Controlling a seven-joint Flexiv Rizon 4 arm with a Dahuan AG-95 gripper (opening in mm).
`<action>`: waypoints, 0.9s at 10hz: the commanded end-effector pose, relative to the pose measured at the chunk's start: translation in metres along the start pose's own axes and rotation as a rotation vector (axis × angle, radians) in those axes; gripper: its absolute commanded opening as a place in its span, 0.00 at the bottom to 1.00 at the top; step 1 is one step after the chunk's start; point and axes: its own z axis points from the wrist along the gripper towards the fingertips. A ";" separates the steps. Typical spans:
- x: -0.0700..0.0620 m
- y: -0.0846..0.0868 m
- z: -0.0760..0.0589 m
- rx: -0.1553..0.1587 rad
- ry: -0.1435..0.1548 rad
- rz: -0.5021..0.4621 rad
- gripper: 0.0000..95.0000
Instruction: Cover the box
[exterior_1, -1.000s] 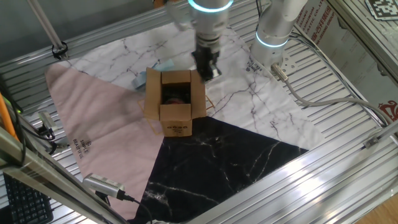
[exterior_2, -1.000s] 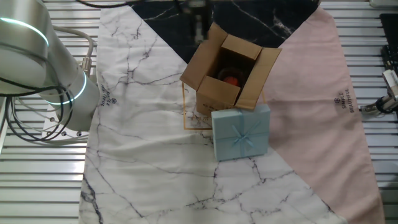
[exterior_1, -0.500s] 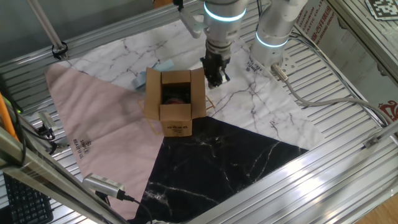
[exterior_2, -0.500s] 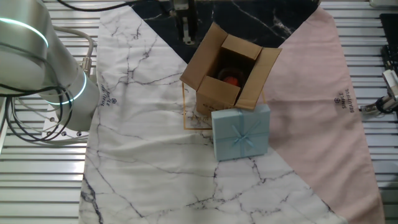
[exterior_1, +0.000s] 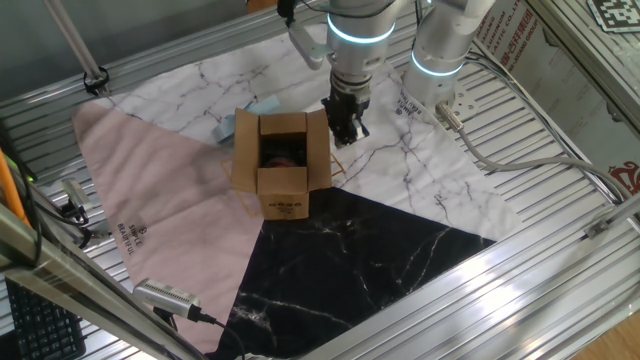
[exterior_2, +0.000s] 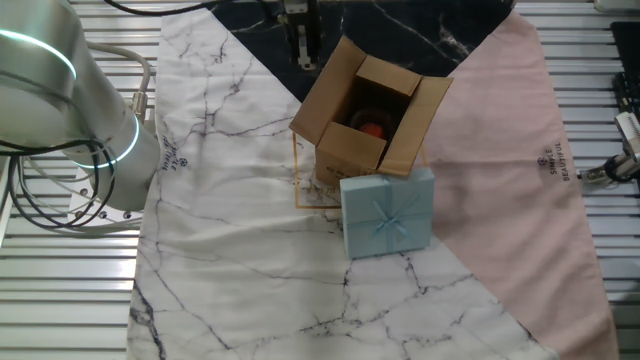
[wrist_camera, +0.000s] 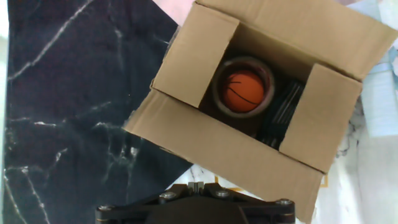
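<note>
The box (exterior_1: 284, 186) is a small brown carton with all its top flaps open, standing where the marble, pink and black cloths meet. It also shows in the other fixed view (exterior_2: 352, 150) and fills the hand view (wrist_camera: 236, 155). Inside it lies an orange ball (wrist_camera: 244, 90) in a tape roll. My gripper (exterior_1: 345, 124) is shut and empty. It hangs just outside the box's right flap, at about flap height, and does not visibly touch it. It shows at the top of the other fixed view (exterior_2: 303, 52) and at the bottom of the hand view (wrist_camera: 197, 185).
A light blue gift box (exterior_2: 388, 212) with a ribbon stands against the carton's far side. The arm's base (exterior_1: 440, 45) stands at the back right. Metal rails (exterior_1: 560, 130) border the cloths, and cables run on the right.
My gripper has moved from above the box's right flap to the right and slightly down, stopping beside that flap. The box has not moved.
</note>
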 end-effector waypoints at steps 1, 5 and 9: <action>-0.002 0.001 0.002 0.000 0.001 0.000 0.00; -0.005 -0.001 0.008 -0.001 0.001 -0.007 0.00; -0.010 -0.006 0.018 -0.002 -0.002 -0.020 0.00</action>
